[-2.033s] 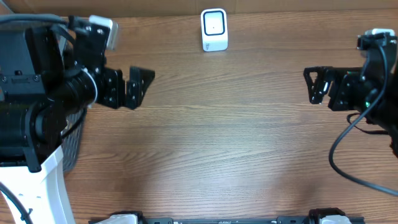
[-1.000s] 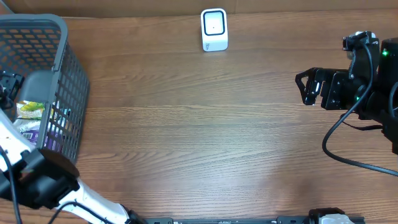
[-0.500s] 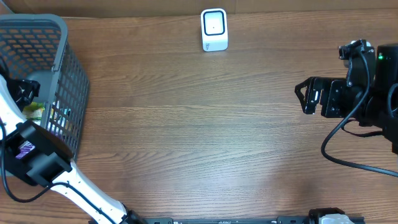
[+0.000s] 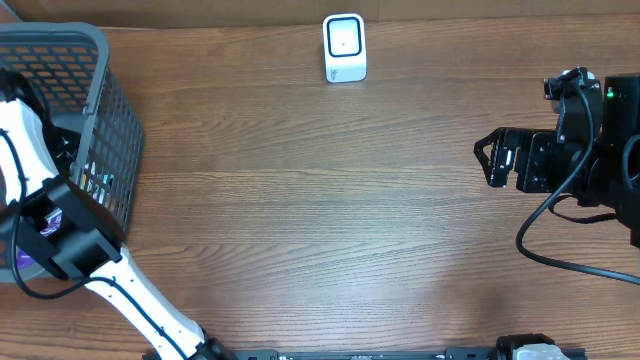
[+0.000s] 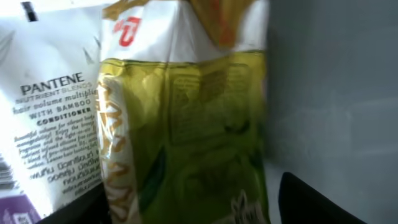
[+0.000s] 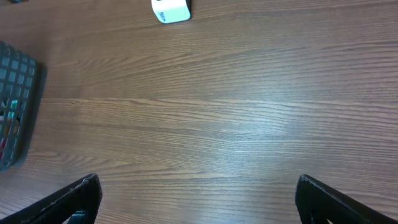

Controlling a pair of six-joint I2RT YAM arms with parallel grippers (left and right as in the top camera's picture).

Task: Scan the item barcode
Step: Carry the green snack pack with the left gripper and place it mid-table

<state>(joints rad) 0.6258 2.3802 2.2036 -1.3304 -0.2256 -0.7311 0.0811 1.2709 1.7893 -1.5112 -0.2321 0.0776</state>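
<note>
A green and yellow snack packet fills the left wrist view, lying in the grey basket at the table's left end. My left gripper reaches down into that basket with a dark finger on each side of the packet. The left finger sits against the packet, and a thin grey sliver shows before the right finger. From overhead the white left arm shows. The white scanner stands at the table's far edge. My right gripper hovers open and empty over bare wood at the right.
A white Pantene sachet and a purple pack lie beside the packet in the basket. The basket's smooth grey floor shows on the right of the packet. The right wrist view shows the scanner and the basket's corner.
The left arm has sunk further into the basket and its jaws have narrowed around the green packet. The right arm has stayed almost still since half a second ago.
</note>
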